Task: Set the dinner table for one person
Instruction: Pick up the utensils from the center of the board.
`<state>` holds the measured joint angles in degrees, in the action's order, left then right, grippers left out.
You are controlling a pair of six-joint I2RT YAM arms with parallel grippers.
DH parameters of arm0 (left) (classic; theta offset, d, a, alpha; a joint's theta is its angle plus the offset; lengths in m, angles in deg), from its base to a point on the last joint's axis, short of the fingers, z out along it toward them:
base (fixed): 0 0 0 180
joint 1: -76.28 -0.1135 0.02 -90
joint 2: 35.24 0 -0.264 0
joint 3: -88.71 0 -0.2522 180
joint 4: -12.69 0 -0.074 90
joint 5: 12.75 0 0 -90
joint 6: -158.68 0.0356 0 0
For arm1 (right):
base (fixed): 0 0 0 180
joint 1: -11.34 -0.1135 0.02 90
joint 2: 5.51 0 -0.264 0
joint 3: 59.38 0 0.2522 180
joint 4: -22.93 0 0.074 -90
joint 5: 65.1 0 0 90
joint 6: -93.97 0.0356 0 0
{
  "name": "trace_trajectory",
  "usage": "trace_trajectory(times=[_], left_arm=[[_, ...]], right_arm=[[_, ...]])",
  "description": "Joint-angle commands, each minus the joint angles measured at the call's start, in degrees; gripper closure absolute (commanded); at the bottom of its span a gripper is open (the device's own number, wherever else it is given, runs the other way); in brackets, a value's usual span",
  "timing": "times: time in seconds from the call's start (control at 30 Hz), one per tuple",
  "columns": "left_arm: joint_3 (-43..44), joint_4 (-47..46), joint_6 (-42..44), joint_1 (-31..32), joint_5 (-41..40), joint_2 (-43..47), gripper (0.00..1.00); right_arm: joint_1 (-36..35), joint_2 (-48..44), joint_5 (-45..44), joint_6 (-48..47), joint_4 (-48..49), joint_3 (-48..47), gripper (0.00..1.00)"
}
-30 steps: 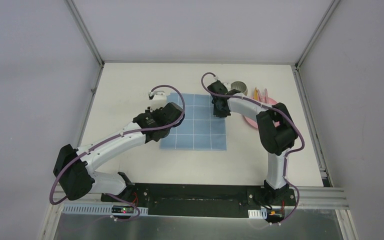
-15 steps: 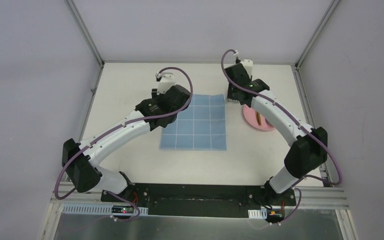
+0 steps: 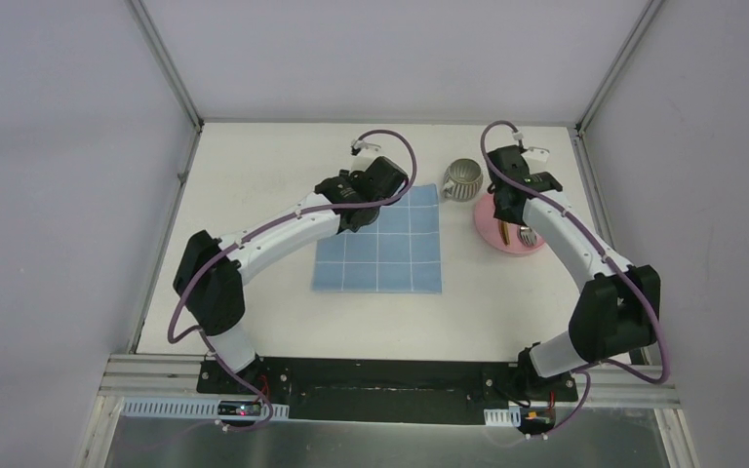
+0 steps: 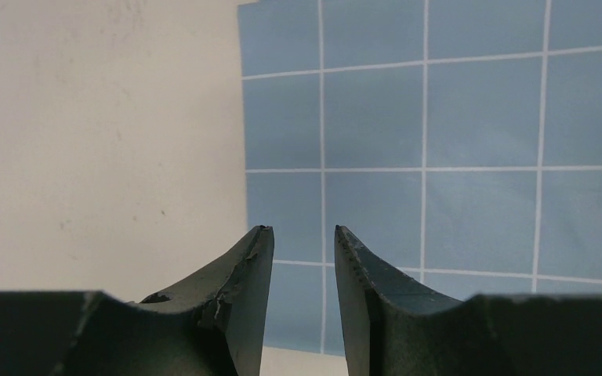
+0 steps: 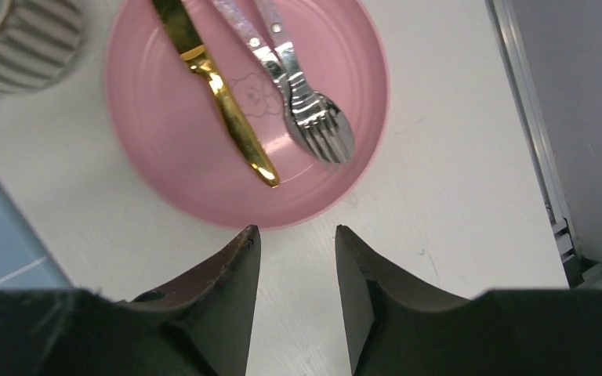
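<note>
Cutlery is piled on the pink plate rather than laid out. A gold knife and a silver fork lie across it side by side, and a second silver handle runs along the fork, its spoon bowl showing beneath the tines. The plate therefore reads as a carrier parked at the far right of the off-white tabletop, the surface to be set, which spreads beneath everything. A ribbed grey mug stands upright just beside the plate, between it and the blue grid-lined cloth. The cloth lies flat mid-tabletop, the likely spot for the setting. The right claw hangs just outside the plate's rim on the side where the tines point. Its fingers are slightly spread and grip nothing, probably lined up to take the rim or a utensil. The left claw hovers over an edge of the cloth near one corner, likewise parted a little and empty, perhaps to pin or straighten it. Nothing visible sits on the cloth yet, so the setting seems barely begun.
</note>
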<state>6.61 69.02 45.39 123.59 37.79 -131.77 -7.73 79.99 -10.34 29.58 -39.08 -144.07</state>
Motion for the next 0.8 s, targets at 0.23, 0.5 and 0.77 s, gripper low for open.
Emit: trace_trajectory(times=[0.23,0.5,0.77], left_arm=[[0.0,-11.4,2.0,0.6,21.1,-2.1,0.64],[-2.9,-12.4,3.0,0.5,16.8,-0.1,0.64],[-3.8,-11.4,3.9,0.5,13.4,0.2,0.64]], right_arm=[[11.2,3.0,8.9,2.7,2.7,-2.0,0.57],[11.2,15.2,15.4,1.6,7.4,-9.2,0.56],[11.4,23.5,15.6,-0.5,6.4,-17.0,0.27]])
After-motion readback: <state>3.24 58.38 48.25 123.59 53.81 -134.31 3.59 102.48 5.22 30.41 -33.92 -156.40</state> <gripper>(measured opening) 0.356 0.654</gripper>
